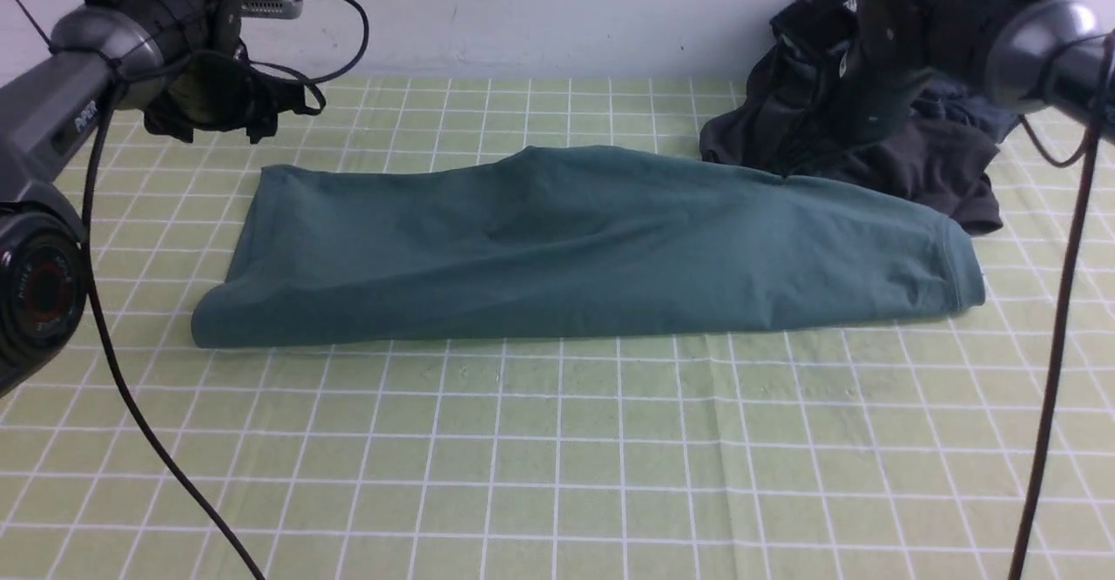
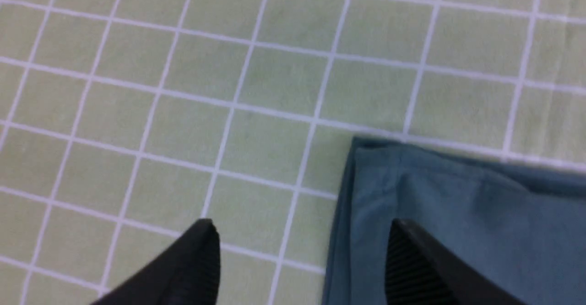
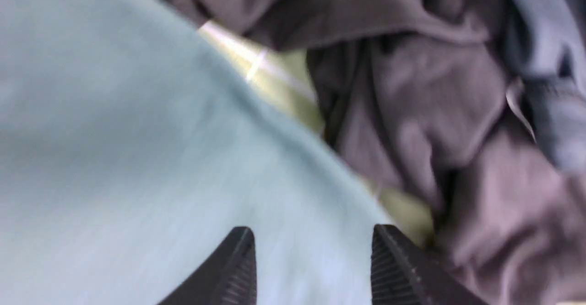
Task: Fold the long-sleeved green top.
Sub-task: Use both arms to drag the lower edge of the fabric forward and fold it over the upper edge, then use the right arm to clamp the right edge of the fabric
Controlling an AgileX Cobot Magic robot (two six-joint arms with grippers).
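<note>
The green long-sleeved top [image 1: 575, 249] lies folded into a long band across the middle of the table. My left gripper [image 1: 213, 114] hangs above the table behind the band's left end. In the left wrist view its gripper [image 2: 302, 231] is open and empty: one finger [image 2: 197, 264] shows over bare mat, the other [image 2: 412, 273] over a corner of the top [image 2: 458, 213]. My right gripper [image 1: 862, 97] is raised over the band's right part, short of its end. Seen from the right wrist, this gripper [image 3: 313, 236] is open above the top [image 3: 114, 135], holding nothing.
A heap of dark charcoal and slate-grey garments [image 1: 906, 127] sits at the back right, touching the top's far edge; it also shows as dark garments [image 3: 435, 89] in the right wrist view. The checked green mat [image 1: 557, 458] covers the table. Black cables [image 1: 131, 406] hang from both arms.
</note>
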